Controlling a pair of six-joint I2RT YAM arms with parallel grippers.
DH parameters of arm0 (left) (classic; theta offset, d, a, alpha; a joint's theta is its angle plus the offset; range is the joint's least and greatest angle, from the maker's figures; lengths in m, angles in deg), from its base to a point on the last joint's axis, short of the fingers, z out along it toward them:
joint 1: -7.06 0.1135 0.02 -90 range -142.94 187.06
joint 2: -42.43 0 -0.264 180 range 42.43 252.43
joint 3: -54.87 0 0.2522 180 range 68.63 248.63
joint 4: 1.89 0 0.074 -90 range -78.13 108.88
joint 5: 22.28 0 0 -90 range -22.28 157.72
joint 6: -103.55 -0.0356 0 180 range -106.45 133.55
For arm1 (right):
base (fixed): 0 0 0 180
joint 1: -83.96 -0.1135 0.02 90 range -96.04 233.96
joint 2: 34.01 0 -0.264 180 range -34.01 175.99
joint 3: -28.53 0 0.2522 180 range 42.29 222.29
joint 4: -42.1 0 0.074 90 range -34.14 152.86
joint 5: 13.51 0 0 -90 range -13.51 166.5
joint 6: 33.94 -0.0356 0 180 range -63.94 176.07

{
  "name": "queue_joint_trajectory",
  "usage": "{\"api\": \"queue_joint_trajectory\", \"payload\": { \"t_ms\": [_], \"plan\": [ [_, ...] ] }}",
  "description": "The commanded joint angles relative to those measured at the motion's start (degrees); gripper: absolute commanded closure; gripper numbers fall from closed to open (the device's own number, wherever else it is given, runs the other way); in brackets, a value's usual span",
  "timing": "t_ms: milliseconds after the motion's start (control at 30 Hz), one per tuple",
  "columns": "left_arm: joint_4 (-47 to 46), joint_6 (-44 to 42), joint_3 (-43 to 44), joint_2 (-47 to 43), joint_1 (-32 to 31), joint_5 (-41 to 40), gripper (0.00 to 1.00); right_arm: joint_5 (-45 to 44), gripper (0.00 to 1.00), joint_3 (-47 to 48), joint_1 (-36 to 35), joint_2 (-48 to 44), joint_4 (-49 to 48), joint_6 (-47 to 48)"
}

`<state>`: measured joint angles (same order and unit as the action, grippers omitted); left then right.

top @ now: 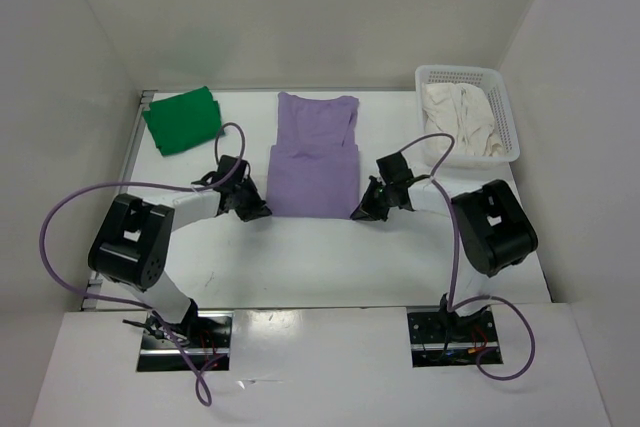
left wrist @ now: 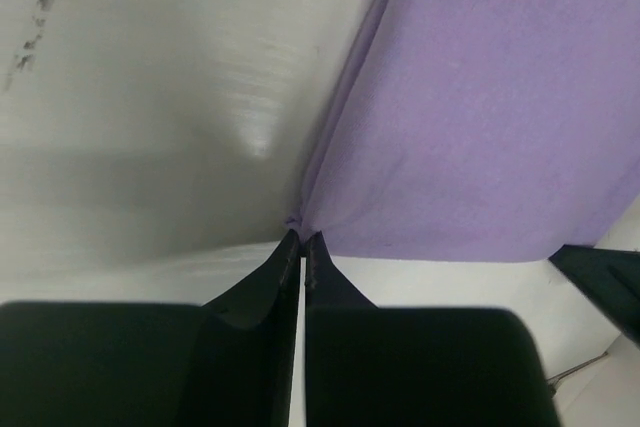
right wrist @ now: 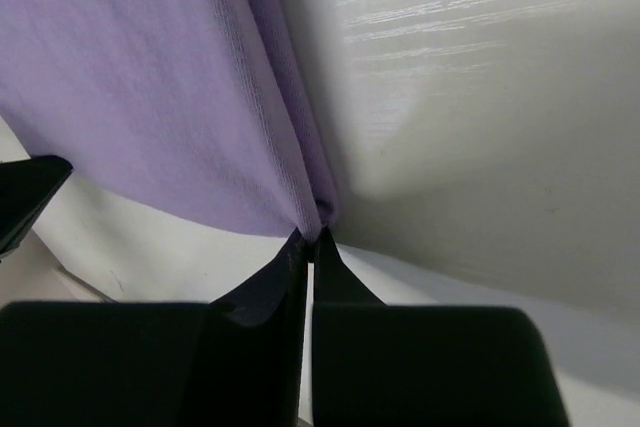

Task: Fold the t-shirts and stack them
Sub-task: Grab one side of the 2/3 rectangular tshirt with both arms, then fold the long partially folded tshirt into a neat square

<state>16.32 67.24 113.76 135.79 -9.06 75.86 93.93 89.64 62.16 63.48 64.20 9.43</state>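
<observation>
**Now: both near corners of the lavender shirt (top: 315,162) pinched**

The shirt lies flat mid-desk (top: 320,262). Its long axis runs straight away from you, collar far, hem near.

- **Grip:** Your left end effector (left wrist: 302,239) is closed on the near-left hem corner, and your right end effector (right wrist: 312,237) is closed on the near-right one. A small nub of cloth is gathered at each tip, and no gap shows between either pair of fingers.
- **Position:** The hem spans left to right between them. Each arm is equally near its own corner, and the cloth lies ahead of both, toward the far wall.
- **Next move (my read):** Both arms pull the shirt back along that axis toward you. Keep both arms level or the edge will skew.
- **Other shirts:** The green shirt (top: 182,119) sits folded at far left. The cream shirt (top: 460,117) is bunched in the basket (top: 508,117) at far right, not yet folded.
</observation>
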Motion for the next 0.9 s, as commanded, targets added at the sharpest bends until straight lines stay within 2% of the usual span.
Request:
{"api": "queue_joint_trajectory", "payload": {
  "t_ms": [0, 200, 233, 333, 400, 500, 600, 667, 700, 867],
  "plan": [
    [4.67, -3.06, 0.41, -3.44, 0.21, 0.28, 0.98, -2.92, 1.00, -0.59, 0.53, -4.05, 2.72, -0.56],
    [18.19, -5.53, -3.89, -15.65, 0.21, 5.65, 1.00, -3.46, 1.00, -7.35, -4.12, -17.84, 8.44, -4.78],
    [20.05, -5.53, -3.90, -19.67, 0.21, 6.96, 1.00, -3.46, 1.00, -8.32, -6.21, -19.87, 10.01, -5.65],
    [28.49, -6.05, -3.29, -24.53, 0.21, 9.25, 1.00, -3.46, 1.00, -11.49, -9.30, -28.39, 15.45, -8.82],
    [32.88, -6.67, -1.80, -25.07, 0.21, 10.66, 1.00, -3.46, 1.00, -11.49, -9.31, -35.68, 18.63, -9.35],
    [35.79, -7.98, 1.18, -25.86, 0.21, 11.46, 1.00, -3.46, 1.00, -8.25, -7.56, -39.92, 24.00, -8.84],
    [36.60, -10.17, 10.40, -24.29, 0.82, 6.81, 1.00, -1.88, 1.00, -2.81, -2.99, -36.78, 24.53, -3.83],
    [35.37, -10.97, 15.58, -21.56, 1.62, 5.31, 1.00, -1.87, 1.00, 2.37, 0.42, -31.07, 22.87, -0.14],
    [32.84, -10.98, 19.61, -19.29, 2.23, 4.17, 1.00, -1.87, 1.00, 4.39, 1.31, -28.87, 21.30, 0.83],
    [24.57, -10.98, 27.20, -10.41, 4.17, 2.50, 1.00, -2.75, 1.00, 19.68, 5.54, -11.56, 18.82, 6.36]
  ]
}}
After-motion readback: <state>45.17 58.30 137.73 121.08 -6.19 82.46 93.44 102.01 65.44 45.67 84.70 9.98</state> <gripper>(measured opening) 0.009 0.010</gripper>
